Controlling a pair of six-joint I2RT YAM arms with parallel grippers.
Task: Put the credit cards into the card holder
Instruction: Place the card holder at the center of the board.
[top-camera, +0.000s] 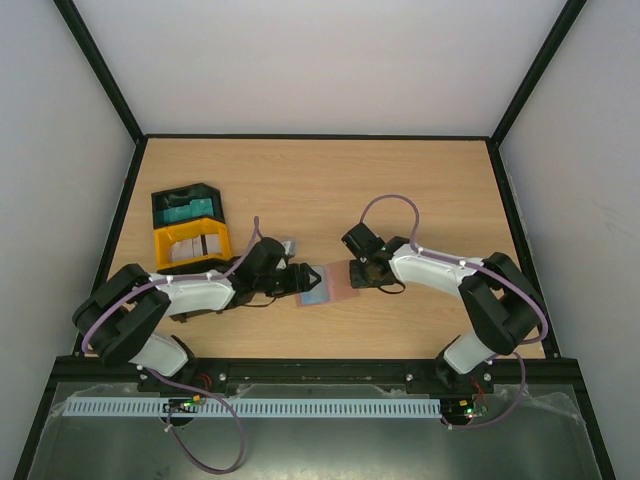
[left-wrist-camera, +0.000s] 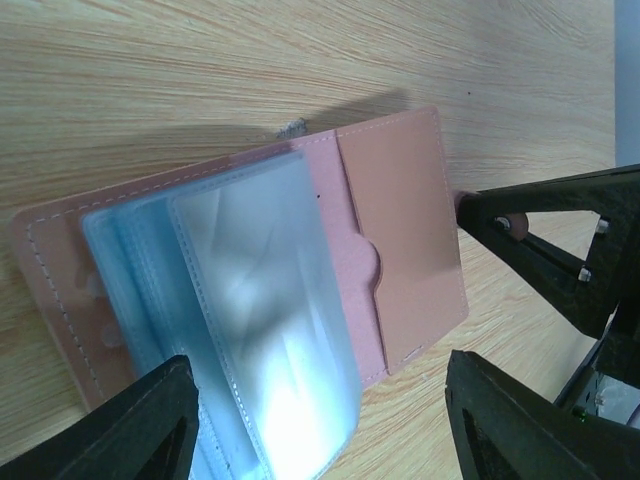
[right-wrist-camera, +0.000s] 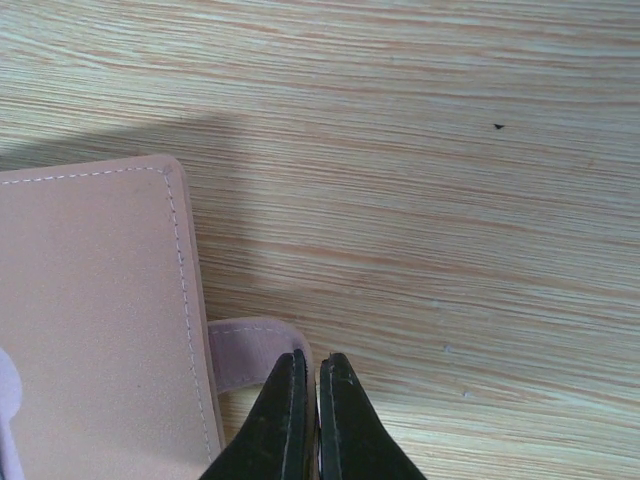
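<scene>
The card holder (top-camera: 335, 282) lies open on the table between the two grippers, pinkish inside. In the left wrist view its clear plastic sleeves (left-wrist-camera: 260, 300) stand fanned up over the pink lining (left-wrist-camera: 400, 230). My left gripper (left-wrist-camera: 320, 430) is open, with its fingers on either side of the sleeves' near edge. My right gripper (right-wrist-camera: 308, 400) is shut on the card holder's closing tab (right-wrist-camera: 245, 350) at its right edge (right-wrist-camera: 90, 320). Teal credit cards (top-camera: 185, 210) sit in the black tray and pale ones (top-camera: 190, 245) in the yellow tray.
The black tray (top-camera: 210, 192) and the yellow tray (top-camera: 222, 245) stand one behind the other at the left, behind my left arm. A small grey part sits at the back of the left gripper. Black frame rails edge the table.
</scene>
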